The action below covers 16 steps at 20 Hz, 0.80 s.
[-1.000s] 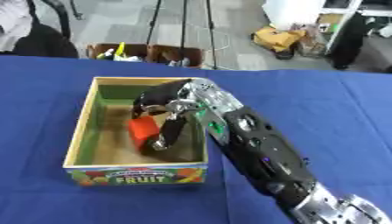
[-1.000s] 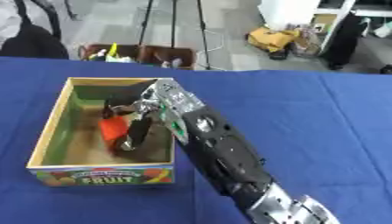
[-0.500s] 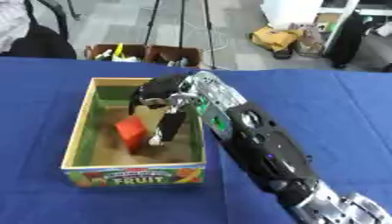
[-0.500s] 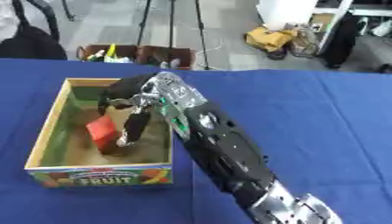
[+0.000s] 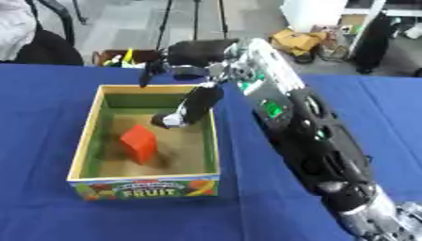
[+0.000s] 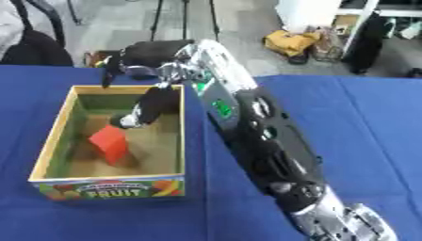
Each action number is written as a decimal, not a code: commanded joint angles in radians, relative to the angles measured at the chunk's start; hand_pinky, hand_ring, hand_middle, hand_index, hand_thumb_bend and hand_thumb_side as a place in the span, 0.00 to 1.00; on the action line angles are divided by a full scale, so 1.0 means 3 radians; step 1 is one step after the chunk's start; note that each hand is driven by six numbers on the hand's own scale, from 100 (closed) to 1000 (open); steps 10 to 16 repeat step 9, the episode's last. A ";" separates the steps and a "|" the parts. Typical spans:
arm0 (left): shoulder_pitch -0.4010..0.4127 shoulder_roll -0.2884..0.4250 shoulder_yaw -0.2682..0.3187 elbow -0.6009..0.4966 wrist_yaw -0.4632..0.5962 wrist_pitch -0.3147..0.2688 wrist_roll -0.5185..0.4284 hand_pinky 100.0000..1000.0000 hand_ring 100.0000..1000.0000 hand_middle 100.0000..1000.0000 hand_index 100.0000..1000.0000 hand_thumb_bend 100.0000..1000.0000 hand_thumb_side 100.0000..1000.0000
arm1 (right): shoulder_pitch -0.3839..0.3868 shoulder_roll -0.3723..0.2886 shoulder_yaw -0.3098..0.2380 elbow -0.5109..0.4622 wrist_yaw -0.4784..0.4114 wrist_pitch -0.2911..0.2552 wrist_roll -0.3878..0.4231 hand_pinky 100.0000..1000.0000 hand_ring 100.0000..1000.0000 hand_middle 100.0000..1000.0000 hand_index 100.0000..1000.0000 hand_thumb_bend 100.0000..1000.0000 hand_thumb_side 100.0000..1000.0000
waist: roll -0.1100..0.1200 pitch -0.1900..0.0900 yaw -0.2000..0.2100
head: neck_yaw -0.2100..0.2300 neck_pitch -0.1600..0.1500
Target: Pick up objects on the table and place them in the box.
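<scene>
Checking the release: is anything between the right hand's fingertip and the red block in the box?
Nothing: in the left eye view only bare box floor separates the right hand from the red block.

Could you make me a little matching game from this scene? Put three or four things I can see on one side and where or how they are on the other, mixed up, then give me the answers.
Things:
1. red block
2. box
3. right robot hand
4. table

Descriptions:
A. covered in blue cloth
B. open, over the far part of the box
C. standing on the box floor
D. has FRUIT printed on its near wall

Pairs: 1-C, 2-D, 3-B, 4-A
</scene>
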<state>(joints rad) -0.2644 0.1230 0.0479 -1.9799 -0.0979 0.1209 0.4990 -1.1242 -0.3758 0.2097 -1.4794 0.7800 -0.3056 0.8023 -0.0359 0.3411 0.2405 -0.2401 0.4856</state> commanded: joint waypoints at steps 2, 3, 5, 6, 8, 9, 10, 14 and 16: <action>0.0002 0.0061 0.0040 -0.0067 -0.0003 0.0004 0.0021 0.14 0.38 0.41 0.38 0.00 0.79 | 0.0054 -0.0346 -0.0212 -0.0546 -0.0450 0.0341 -0.0174 0.62 0.79 0.68 0.81 0.00 0.62 | 0.0030 -0.0106 -0.0046 | 0.0100 0.0057; 0.0009 0.0063 0.0043 -0.0067 -0.0005 0.0006 0.0025 0.14 0.38 0.41 0.38 0.00 0.79 | 0.0106 -0.0399 -0.0252 -0.0644 -0.0540 0.0465 -0.0255 0.60 0.76 0.65 0.81 0.00 0.64 | 0.0034 -0.0113 -0.0066 | 0.0124 0.0068; 0.0015 0.0062 0.0042 -0.0067 -0.0006 0.0009 0.0026 0.14 0.38 0.41 0.38 0.00 0.79 | 0.0216 -0.0462 -0.0343 -0.0810 -0.0740 0.0737 -0.0456 0.58 0.72 0.60 0.81 0.00 0.69 | 0.0048 -0.0127 -0.0107 | 0.0162 0.0083; 0.0016 0.0060 0.0041 -0.0067 -0.0007 0.0008 0.0024 0.14 0.38 0.41 0.38 0.00 0.79 | 0.0261 -0.0467 -0.0385 -0.0888 -0.0838 0.0879 -0.0584 0.57 0.71 0.59 0.81 0.00 0.74 | 0.0056 -0.0135 -0.0125 | 0.0173 0.0091; 0.0023 0.0058 0.0048 -0.0067 -0.0010 0.0007 0.0029 0.14 0.38 0.41 0.38 0.00 0.79 | 0.0361 -0.0477 -0.0452 -0.1038 -0.1027 0.1139 -0.0864 0.57 0.70 0.59 0.83 0.00 0.80 | 0.0070 -0.0150 -0.0169 | 0.0198 0.0115; 0.0028 0.0058 0.0054 -0.0067 -0.0012 0.0007 0.0034 0.14 0.38 0.41 0.38 0.00 0.79 | 0.0434 -0.0499 -0.0477 -0.1126 -0.1123 0.1252 -0.1006 0.58 0.70 0.60 0.82 0.00 0.81 | 0.0075 -0.0157 -0.0195 | 0.0214 0.0127; 0.0028 0.0058 0.0054 -0.0067 -0.0012 0.0007 0.0034 0.14 0.38 0.41 0.38 0.00 0.79 | 0.0434 -0.0499 -0.0477 -0.1126 -0.1123 0.1252 -0.1006 0.58 0.70 0.60 0.82 0.00 0.81 | 0.0075 -0.0157 -0.0195 | 0.0214 0.0127; 0.0028 0.0058 0.0054 -0.0067 -0.0012 0.0007 0.0034 0.14 0.38 0.41 0.38 0.00 0.79 | 0.0434 -0.0499 -0.0477 -0.1126 -0.1123 0.1252 -0.1006 0.58 0.70 0.60 0.82 0.00 0.81 | 0.0075 -0.0157 -0.0195 | 0.0214 0.0127; 0.0028 0.0058 0.0054 -0.0067 -0.0012 0.0007 0.0034 0.14 0.38 0.41 0.38 0.00 0.79 | 0.0434 -0.0499 -0.0477 -0.1126 -0.1123 0.1252 -0.1006 0.58 0.70 0.60 0.82 0.00 0.81 | 0.0075 -0.0157 -0.0195 | 0.0214 0.0127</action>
